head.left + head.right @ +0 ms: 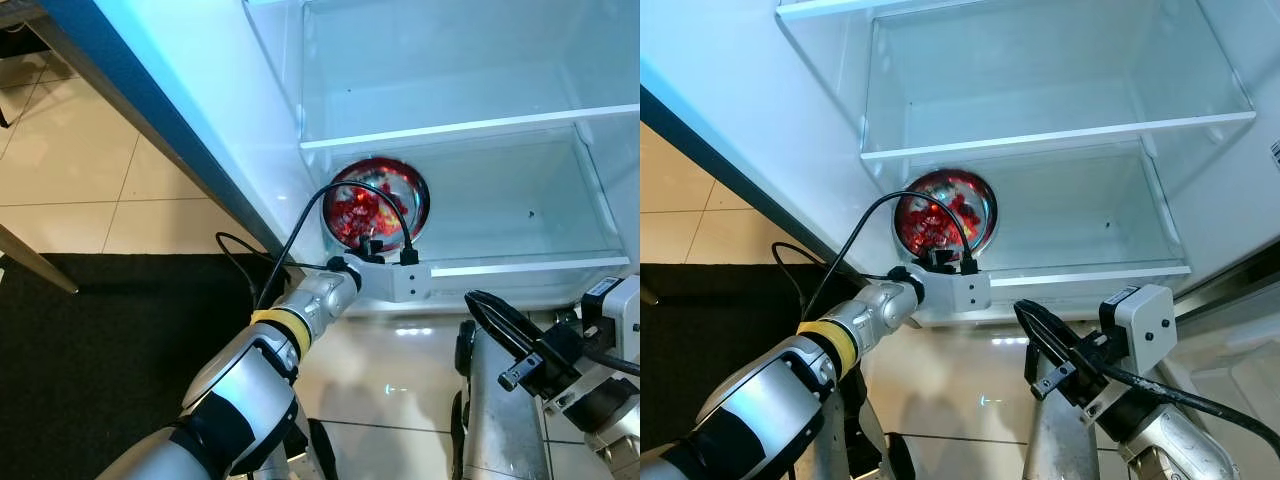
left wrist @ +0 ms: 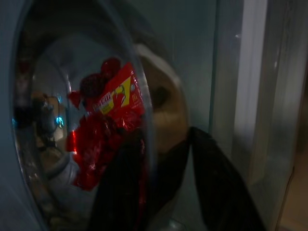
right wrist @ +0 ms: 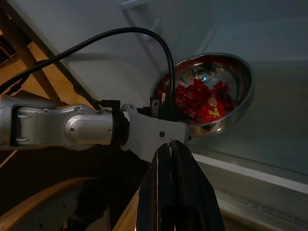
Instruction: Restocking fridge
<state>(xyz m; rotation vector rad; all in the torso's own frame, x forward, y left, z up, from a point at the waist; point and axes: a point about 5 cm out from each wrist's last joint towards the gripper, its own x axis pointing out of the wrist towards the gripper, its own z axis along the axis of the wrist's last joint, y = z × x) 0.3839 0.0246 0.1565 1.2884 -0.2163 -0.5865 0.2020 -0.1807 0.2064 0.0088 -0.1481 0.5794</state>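
A steel bowl [image 1: 378, 200] of red wrapped sweets [image 2: 108, 125] is at the left end of the fridge's lower glass shelf [image 1: 520, 265], standing flat with its opening upward. My left gripper [image 2: 161, 139] is open around the bowl's near rim, one finger inside the bowl and one outside. The white wrist block [image 1: 958, 291] covers those fingers in the eye views. My right gripper [image 1: 1025, 312] is shut on nothing, hovering below the fridge's front edge, right of the left wrist. In the right wrist view the bowl [image 3: 211, 96] lies just beyond the left wrist.
The upper glass shelf [image 1: 470, 128] is bare. The fridge's left wall [image 1: 230, 110] stands close beside the bowl. A black rug [image 1: 100, 340] and beige tiles [image 1: 70, 160] lie to the left. A black cable [image 1: 300, 230] loops over my left wrist.
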